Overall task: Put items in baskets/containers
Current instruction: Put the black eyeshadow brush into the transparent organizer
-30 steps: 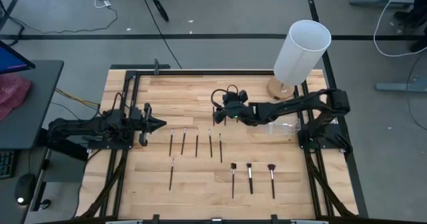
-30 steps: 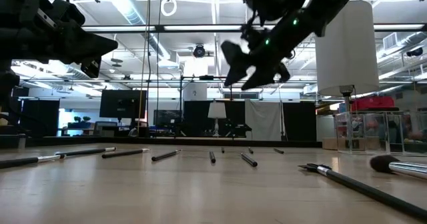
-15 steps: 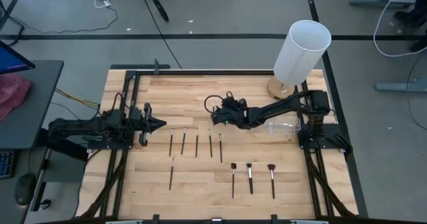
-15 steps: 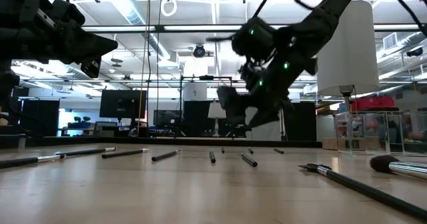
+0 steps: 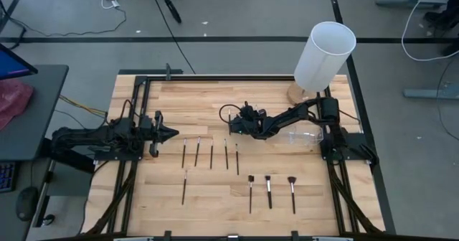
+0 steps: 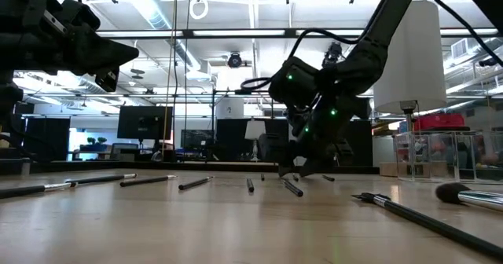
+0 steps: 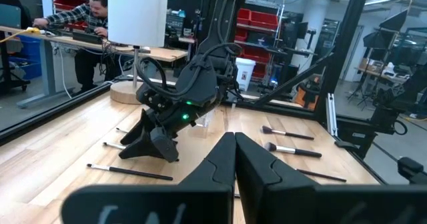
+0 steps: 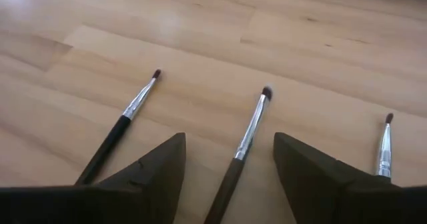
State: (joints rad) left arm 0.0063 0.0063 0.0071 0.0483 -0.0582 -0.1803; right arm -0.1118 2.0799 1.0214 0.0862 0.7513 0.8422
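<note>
Right gripper [image 8: 227,159] open, straddling a brush [image 8: 241,144], seemingly just above the table [image 5: 201,105]; left gripper [image 5: 169,133] shut, idle

arms: matte black, jointed | right gripper [image 6: 302,168]: green lights, looped black cable | fingers [image 8: 313,171]: dark, wedge-shaped

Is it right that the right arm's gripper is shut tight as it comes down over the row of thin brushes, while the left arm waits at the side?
Not quite. The right gripper is open, not shut: the right wrist view shows its two fingers spread apart with a brush lying between them on the table. The rest holds: it is low over the row, and the left gripper waits at the table's left side.
</note>
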